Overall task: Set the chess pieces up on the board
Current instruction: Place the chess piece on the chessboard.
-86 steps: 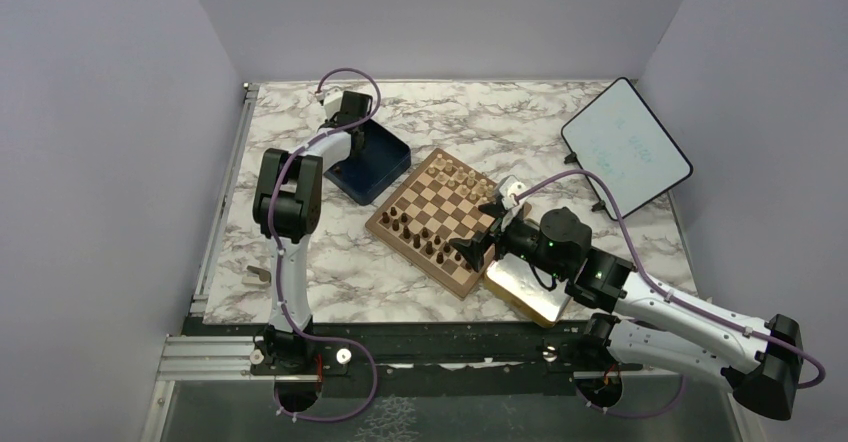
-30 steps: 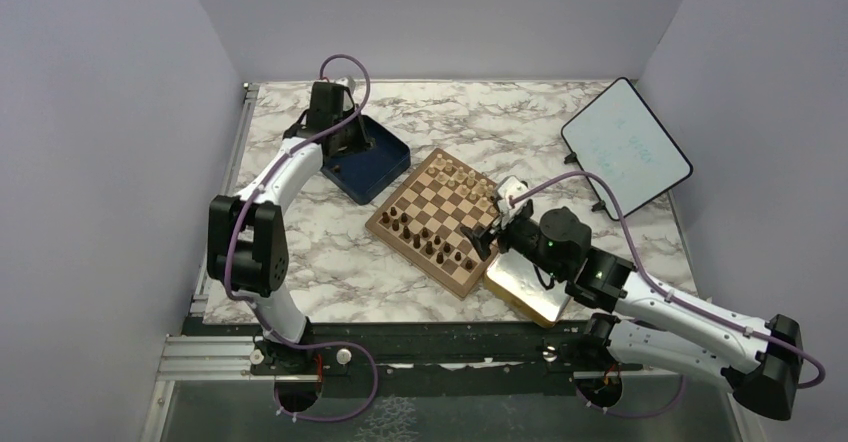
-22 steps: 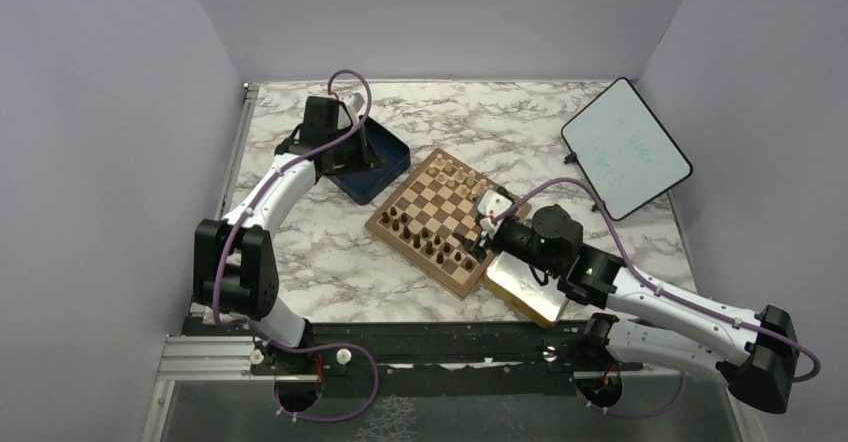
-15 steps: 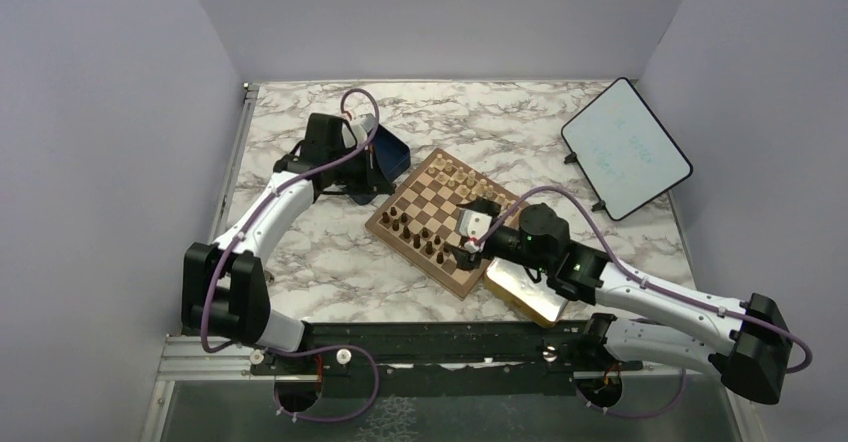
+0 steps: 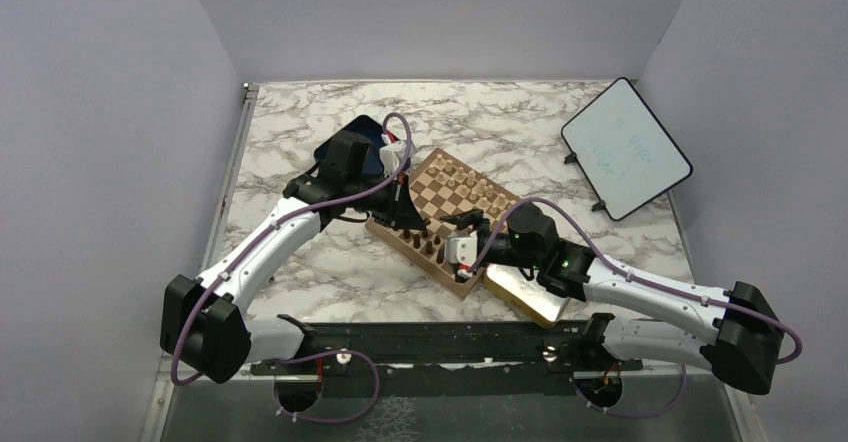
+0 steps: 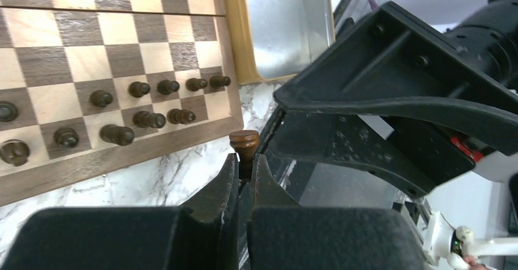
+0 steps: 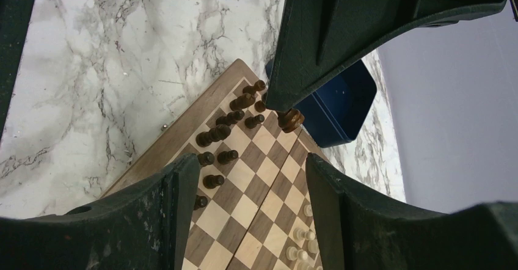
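The board [image 5: 441,189] lies angled at mid-table. Dark brown chess pieces [image 5: 424,245] stand in rows along its near-left side, seen again as dark pieces [image 6: 140,120] in the left wrist view. My left gripper [image 5: 407,212] hangs over the board's left corner, shut on a dark brown chess piece [image 6: 244,144]. The right wrist view shows that held piece [image 7: 291,120] above the board [image 7: 262,178]. My right gripper [image 5: 461,246] is open over the board's near side, its fingers [image 7: 177,203] straddling squares and a few dark pieces, with nothing held between them.
Pale chessmen [image 5: 470,176] fill the board's far side. A dark blue box [image 5: 349,152] sits behind the left arm. A gold-rimmed tray [image 5: 526,293] lies at the board's near-right edge, and a whiteboard [image 5: 625,148] leans at the back right. The two grippers are close together.
My left arm has swung from the blue box to the board's left corner, carrying a dark piece. My right gripper has reached left over the board and its jaws have narrowed somewhat.
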`<action>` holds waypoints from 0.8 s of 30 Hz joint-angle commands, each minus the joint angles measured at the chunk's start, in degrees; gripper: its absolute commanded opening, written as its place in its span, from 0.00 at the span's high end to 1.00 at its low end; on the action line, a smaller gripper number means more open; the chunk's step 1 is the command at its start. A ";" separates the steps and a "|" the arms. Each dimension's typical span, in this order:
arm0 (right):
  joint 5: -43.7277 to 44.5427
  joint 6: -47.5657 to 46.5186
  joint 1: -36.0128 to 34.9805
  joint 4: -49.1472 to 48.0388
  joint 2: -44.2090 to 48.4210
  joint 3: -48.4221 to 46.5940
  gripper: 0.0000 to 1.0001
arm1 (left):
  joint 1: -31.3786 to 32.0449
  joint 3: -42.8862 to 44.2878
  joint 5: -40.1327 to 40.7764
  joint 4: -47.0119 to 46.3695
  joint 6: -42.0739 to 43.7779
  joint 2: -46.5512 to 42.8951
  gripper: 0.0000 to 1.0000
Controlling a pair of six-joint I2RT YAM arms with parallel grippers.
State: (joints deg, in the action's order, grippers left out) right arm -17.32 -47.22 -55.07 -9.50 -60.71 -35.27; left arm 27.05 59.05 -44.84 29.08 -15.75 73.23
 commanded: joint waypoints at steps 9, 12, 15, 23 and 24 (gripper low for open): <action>-0.68 -3.24 -0.21 -3.92 -2.95 -1.12 0.45 | 2.11 -2.96 -6.61 0.28 1.55 -4.13 1.00; -0.91 -4.11 -0.21 -4.46 -3.49 -1.29 0.46 | 2.45 -3.15 -6.75 0.28 1.44 -4.19 1.00; -1.08 -4.90 -0.21 -5.24 -4.17 -1.34 0.46 | 2.78 -2.98 -6.61 0.27 1.33 -4.29 1.00; -2.66 -6.34 -0.22 -6.06 -4.84 -1.94 0.47 | 3.10 -3.24 -6.31 0.28 1.22 -3.91 1.00; -2.84 -6.59 -0.28 -6.11 -4.86 -1.99 0.47 | 3.10 -3.24 -6.31 0.32 1.24 -3.77 1.00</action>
State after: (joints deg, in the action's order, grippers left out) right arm -17.85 -52.25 -55.07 -12.75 -65.21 -35.31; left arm 29.76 56.34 -49.50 29.65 -15.31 70.39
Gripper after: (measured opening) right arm 0.537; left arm 0.028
